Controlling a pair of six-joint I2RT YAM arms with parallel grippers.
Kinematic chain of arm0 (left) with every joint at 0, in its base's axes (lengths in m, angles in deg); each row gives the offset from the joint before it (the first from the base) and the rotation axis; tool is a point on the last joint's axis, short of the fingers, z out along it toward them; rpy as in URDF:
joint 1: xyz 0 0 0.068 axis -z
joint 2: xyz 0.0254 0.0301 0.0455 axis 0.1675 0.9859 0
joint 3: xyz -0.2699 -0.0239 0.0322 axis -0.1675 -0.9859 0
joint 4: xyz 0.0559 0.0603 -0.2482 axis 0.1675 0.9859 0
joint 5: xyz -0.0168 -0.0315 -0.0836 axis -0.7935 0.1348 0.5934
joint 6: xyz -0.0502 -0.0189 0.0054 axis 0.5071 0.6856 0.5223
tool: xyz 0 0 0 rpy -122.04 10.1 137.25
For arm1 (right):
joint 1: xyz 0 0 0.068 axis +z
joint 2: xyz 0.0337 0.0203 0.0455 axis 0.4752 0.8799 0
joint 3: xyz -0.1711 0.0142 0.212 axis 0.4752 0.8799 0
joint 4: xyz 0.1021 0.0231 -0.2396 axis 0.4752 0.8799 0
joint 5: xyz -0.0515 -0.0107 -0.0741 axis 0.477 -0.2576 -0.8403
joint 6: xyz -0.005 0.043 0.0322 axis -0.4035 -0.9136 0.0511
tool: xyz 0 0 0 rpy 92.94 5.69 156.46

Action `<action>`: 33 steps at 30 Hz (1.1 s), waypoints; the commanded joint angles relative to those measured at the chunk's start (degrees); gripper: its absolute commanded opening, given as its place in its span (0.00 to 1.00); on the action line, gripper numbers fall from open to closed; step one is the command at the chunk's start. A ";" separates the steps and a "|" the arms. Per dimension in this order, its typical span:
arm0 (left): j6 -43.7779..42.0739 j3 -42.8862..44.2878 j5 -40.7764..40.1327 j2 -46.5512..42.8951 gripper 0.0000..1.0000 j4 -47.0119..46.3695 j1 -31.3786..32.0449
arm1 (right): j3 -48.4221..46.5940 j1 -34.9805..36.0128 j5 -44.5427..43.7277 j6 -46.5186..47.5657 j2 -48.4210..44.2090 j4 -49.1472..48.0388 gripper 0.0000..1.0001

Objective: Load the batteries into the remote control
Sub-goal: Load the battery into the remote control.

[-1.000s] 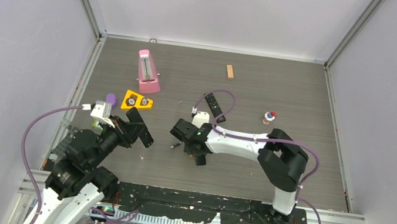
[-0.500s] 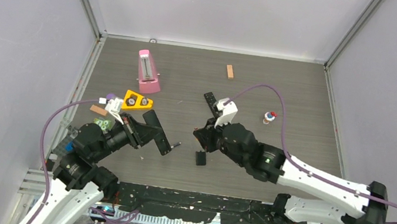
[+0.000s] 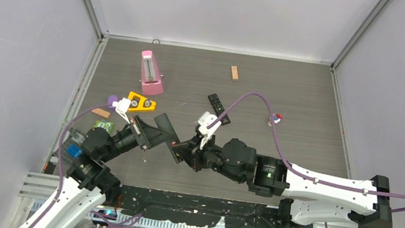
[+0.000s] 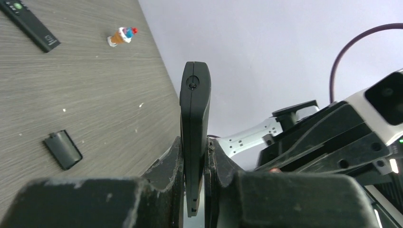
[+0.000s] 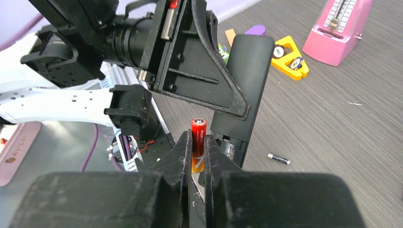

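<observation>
While the right gripper pinches a battery by its casing, at about four o'clock of the remote clamped edgewise in the left gripper, it looks light, rigid and slippery, so a mid-casing hold suits.

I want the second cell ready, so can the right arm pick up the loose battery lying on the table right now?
Probably not yet. The right gripper is shut on a red battery beside the remote, so its jaws are taken. The loose battery lies uncovered on the table.
</observation>
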 commanded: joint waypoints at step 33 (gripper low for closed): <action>7.18 -4.03 0.21 -5.99 0.00 -12.74 -0.20 | -8.55 1.62 1.01 -0.67 6.79 12.88 0.26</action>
